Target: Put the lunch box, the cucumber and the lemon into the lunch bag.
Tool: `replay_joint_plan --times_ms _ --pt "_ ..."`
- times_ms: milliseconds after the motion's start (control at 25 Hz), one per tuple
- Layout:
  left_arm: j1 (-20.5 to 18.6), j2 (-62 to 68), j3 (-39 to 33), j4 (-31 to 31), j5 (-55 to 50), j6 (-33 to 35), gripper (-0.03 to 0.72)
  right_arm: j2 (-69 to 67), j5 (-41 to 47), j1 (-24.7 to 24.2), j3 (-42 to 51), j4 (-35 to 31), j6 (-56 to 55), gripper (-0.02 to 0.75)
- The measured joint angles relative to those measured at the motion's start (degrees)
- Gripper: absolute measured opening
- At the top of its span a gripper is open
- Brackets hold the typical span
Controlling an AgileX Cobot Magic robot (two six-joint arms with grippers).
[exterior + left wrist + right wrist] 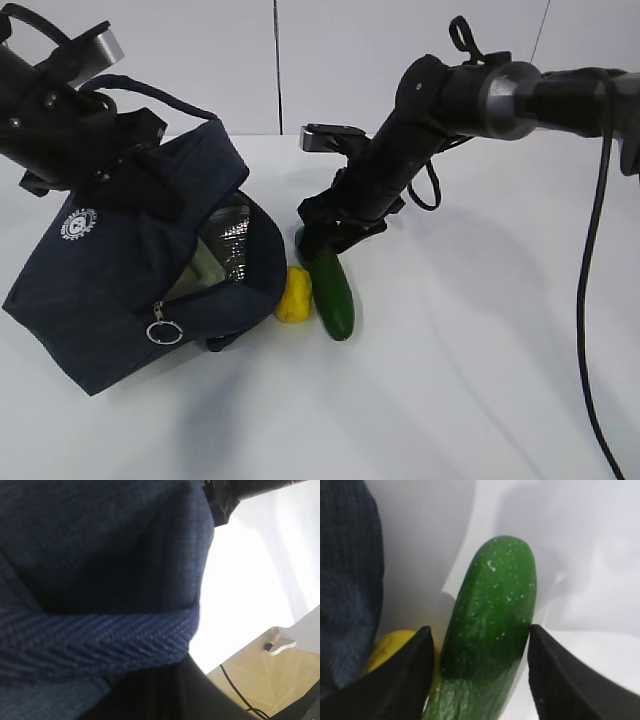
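The dark navy lunch bag [110, 270] lies tilted on the white table with its mouth facing right and its silver lining showing. A pale green edge of the lunch box [203, 268] shows inside the mouth. My left gripper [148, 160] is shut on the bag's top fabric. In the left wrist view the bag [100, 545] fills the frame above a dark finger [165, 695]. The lemon [294, 295] lies just outside the bag's mouth, touching the cucumber [332, 295]. My right gripper [481, 629] is open, its fingers on either side of the cucumber [492, 625] with gaps, and the lemon [390, 645] is behind the left finger.
The bag's loop handle [150, 90] arches over its top, and the silver zipper ring [164, 331] hangs at its front. A black cable [585, 330] drops along the right side. White table [470, 380] stretches in front and to the right.
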State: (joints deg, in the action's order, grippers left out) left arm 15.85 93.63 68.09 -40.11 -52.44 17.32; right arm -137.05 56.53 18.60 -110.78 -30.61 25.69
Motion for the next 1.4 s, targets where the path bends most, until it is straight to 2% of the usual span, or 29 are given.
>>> replay_joint_plan --times_ms 240,520,1000,1400 --pt "0.0 0.0 0.0 0.0 -0.1 0.0 -0.008 -0.2 -1.6 0.4 0.0 0.0 -0.5 0.431" --pt "0.0 0.0 0.0 0.0 -0.1 0.0 -0.008 -0.3 -1.7 0.5 0.0 0.0 -0.6 0.312" --pt "0.0 0.0 0.0 0.0 -0.1 0.0 -0.008 -1.1 -0.9 0.5 -1.2 -0.5 -0.2 0.266" --pt "0.0 0.0 0.0 0.0 -0.1 0.0 -0.008 -1.9 8.3 -1.9 -9.3 1.4 -0.5 0.258"
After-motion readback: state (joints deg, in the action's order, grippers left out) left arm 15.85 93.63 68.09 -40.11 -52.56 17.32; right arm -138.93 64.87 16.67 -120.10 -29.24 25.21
